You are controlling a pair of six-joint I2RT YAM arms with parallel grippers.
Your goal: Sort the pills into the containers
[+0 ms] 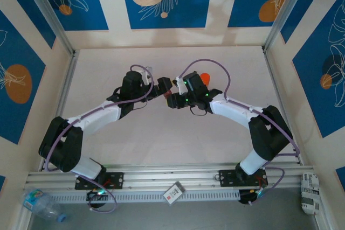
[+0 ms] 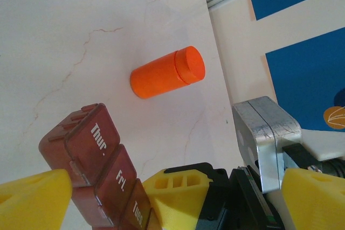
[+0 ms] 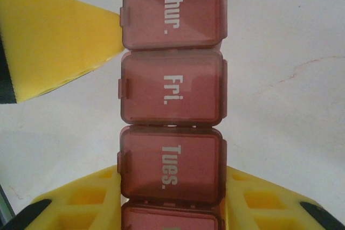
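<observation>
The containers (image 3: pixel 171 100) are a dark reddish-brown strip, its shut lids reading Thur., Fri. and Tues. My right gripper (image 3: pixel 172 187) is shut on the strip at the Tues. compartment, a yellow finger on each side. In the top view the strip (image 1: pixel 168 97) sits mid-table where both arms meet. My left gripper (image 1: pixel 161 86) stands open around the strip's far end. One of its yellow fingers (image 3: pixel 54 47) touches the side of the Thur. compartment, and the other finger (image 2: pixel 315 197) is well clear. The pills are out of view.
An orange cylindrical bottle (image 2: pixel 167 72) stands upright on the white table beyond the strip, and in the top view the bottle (image 1: pixel 205 75) is just behind the right wrist. Patterned walls and aluminium rails (image 1: pixel 59 30) close in the table.
</observation>
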